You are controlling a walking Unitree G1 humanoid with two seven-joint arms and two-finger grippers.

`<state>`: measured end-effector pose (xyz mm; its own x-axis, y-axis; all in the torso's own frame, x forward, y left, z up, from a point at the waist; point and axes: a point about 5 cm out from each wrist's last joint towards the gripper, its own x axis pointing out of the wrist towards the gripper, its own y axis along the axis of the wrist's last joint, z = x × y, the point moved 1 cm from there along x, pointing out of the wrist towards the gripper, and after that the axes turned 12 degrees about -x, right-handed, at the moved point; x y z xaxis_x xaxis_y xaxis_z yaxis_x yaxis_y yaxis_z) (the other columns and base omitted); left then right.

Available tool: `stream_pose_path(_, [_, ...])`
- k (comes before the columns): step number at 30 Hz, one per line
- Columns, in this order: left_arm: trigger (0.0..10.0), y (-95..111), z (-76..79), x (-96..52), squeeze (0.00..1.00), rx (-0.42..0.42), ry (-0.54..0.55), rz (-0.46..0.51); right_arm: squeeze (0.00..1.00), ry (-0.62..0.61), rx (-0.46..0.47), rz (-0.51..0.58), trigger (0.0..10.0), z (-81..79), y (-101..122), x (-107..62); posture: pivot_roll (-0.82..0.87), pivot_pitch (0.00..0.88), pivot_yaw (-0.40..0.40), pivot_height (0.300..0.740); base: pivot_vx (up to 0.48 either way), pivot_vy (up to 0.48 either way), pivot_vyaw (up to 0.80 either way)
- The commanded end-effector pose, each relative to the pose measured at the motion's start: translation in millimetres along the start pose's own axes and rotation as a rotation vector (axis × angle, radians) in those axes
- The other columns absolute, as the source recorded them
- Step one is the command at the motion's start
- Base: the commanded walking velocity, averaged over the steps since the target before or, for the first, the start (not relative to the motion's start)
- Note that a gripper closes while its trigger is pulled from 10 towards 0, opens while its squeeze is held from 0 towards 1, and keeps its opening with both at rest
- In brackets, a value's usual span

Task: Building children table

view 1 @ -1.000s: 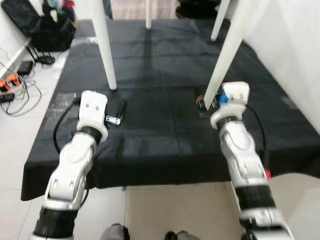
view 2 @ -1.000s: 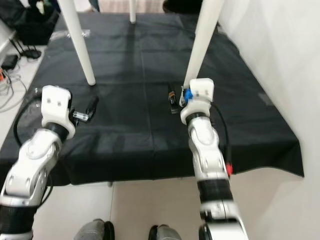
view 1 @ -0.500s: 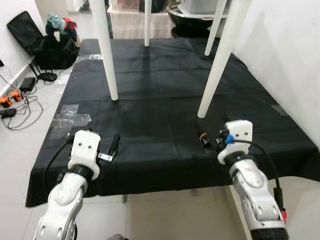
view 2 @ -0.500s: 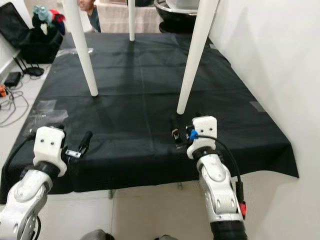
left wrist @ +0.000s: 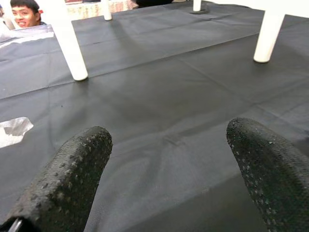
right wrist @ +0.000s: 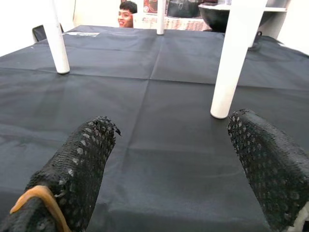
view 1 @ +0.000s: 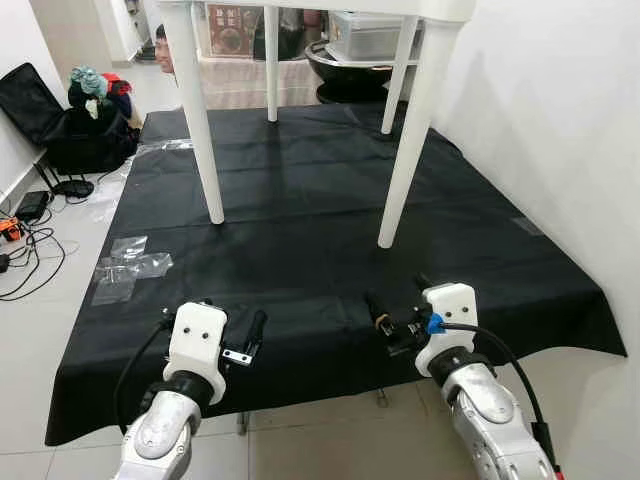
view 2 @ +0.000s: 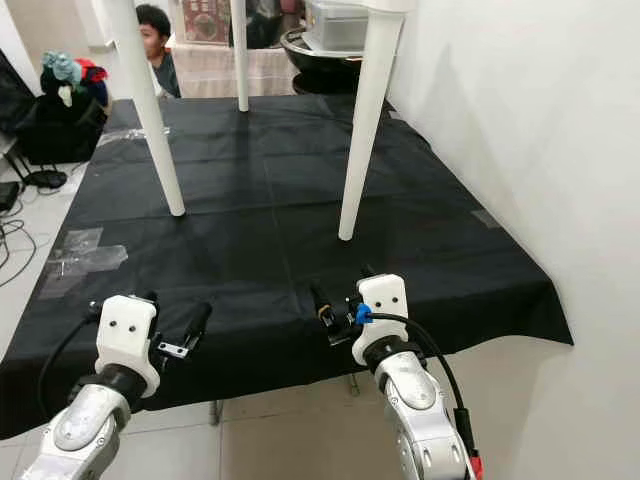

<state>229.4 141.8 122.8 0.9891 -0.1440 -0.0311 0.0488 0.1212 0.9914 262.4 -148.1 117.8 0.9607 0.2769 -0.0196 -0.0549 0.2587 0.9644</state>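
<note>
A white children's table (view 1: 320, 8) stands upright on a black cloth (view 1: 300, 200), on four white legs. The near left leg (view 1: 200, 130) and near right leg (view 1: 408, 150) rest on the cloth ahead of me. My left gripper (view 1: 255, 335) hovers low over the cloth's near edge, well short of the left leg, and its fingers (left wrist: 63, 183) are spread open around nothing. My right gripper (view 1: 385, 320) hangs short of the right leg (right wrist: 231, 58), also open, with bare cloth between its fingers (right wrist: 72, 164).
A person (view 2: 155, 35) sits beyond the cloth's far left corner. A black bag (view 1: 80, 120) and cables (view 1: 20, 230) lie on the floor at the left, with clear tape (view 1: 130, 265) by the cloth. A white wall (view 1: 560, 120) closes the right side.
Both grippers have drawn back from the table legs to the cloth's near edge; the right one has left the foot of the near right leg. The head view has lifted.
</note>
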Motion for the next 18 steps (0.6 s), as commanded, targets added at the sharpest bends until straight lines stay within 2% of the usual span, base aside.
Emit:
stream_pose_path(1, [10.0, -4.7, 2.6, -2.8, 0.00, -0.014, 0.004, -0.027, 0.00, 0.021, -0.010, -0.002, 10.0, -4.1, 1.7, -1.0, 0.01, 0.039, -0.040, 0.740, 0.000, 0.000, 0.00])
stream_pose_path(18, [10.0, -16.8, 7.8, -2.6, 0.00, -0.024, 0.012, -0.071, 0.00, 0.025, 0.000, -0.042, 10.0, -4.3, -1.1, -3.7, 0.00, 0.044, -0.038, 0.740, 0.000, 0.000, 0.00])
